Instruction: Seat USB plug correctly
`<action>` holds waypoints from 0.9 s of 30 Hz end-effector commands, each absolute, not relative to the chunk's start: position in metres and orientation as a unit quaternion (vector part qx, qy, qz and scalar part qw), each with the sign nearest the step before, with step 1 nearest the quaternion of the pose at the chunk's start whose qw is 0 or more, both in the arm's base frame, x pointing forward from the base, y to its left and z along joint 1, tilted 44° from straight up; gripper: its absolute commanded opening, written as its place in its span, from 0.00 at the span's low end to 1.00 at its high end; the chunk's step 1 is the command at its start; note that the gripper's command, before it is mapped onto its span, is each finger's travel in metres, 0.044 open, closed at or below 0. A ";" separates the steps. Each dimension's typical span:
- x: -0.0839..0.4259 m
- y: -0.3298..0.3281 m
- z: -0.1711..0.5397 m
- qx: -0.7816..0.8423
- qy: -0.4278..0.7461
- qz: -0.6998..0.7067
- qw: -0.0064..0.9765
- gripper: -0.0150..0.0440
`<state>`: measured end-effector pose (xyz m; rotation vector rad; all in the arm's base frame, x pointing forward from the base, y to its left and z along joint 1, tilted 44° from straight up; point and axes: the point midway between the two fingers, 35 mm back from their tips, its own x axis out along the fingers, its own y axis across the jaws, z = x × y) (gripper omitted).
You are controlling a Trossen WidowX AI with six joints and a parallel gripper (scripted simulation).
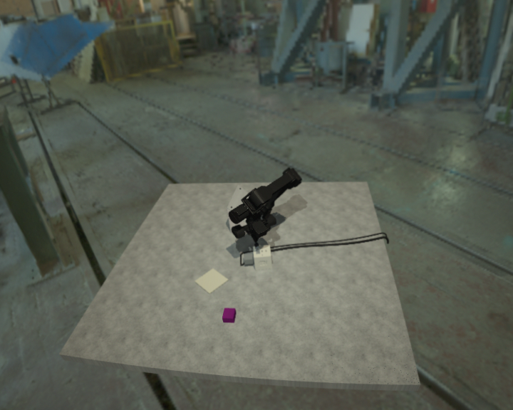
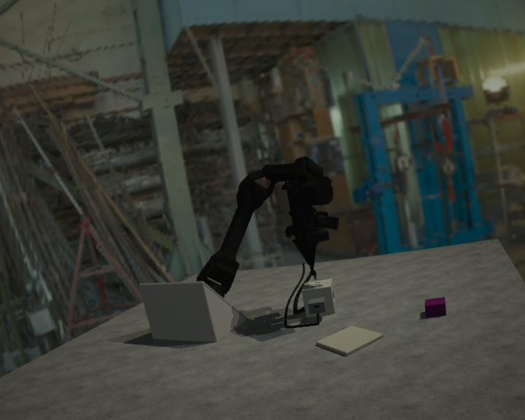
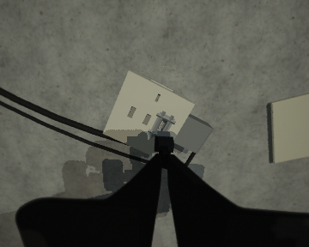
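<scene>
The white power cube [image 1: 263,263] [image 2: 324,296] [image 3: 131,94] stands on the table, slots in its top and turned at an angle in the wrist view. The silver-rimmed USB socket [image 3: 162,123] shows in its top. My gripper [image 1: 256,243] [image 2: 312,266] [image 3: 164,159] points down over the cube and is shut on the small black USB plug [image 2: 313,272] [image 3: 164,142]. The plug is just above the cube's top, beside the visible socket in the wrist view. A little metal shows below the plug in the exterior view. Whether its tip touches the socket, and which way round it is, I cannot tell.
A grey block [image 1: 248,258] [image 3: 195,131] sits at the cube's side. Black cables [image 1: 327,242] [image 3: 54,117] run past the cube. A cream slab [image 1: 211,280] [image 2: 349,340] [image 3: 294,129], a purple block [image 1: 229,314] [image 2: 434,307] and a grey wedge [image 2: 176,311] stand on the table.
</scene>
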<state>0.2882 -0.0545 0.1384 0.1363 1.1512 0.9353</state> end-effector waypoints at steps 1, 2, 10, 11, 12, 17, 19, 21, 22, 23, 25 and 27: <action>0.288 -0.055 0.138 0.103 0.547 0.395 0.731 0.25; 0.288 -0.055 0.138 0.112 0.552 0.388 0.730 0.25; 0.288 -0.055 0.138 0.188 0.590 0.328 0.714 0.25; 0.288 -0.055 0.138 0.197 0.594 0.320 0.711 0.25; 0.288 -0.055 0.138 0.207 0.598 0.312 0.709 0.25; 0.288 -0.055 0.138 0.253 0.617 0.272 0.694 0.25; 0.288 -0.055 0.138 0.271 0.624 0.256 0.687 0.25; 0.288 -0.055 0.138 0.288 0.631 0.240 0.679 0.25; 0.288 -0.055 0.138 0.297 0.634 0.231 0.676 0.25; 0.288 -0.055 0.138 0.306 0.637 0.223 0.672 0.25; 0.288 -0.055 0.138 0.324 0.642 0.206 0.663 0.25; 0.288 -0.055 0.138 0.341 0.647 0.190 0.655 0.25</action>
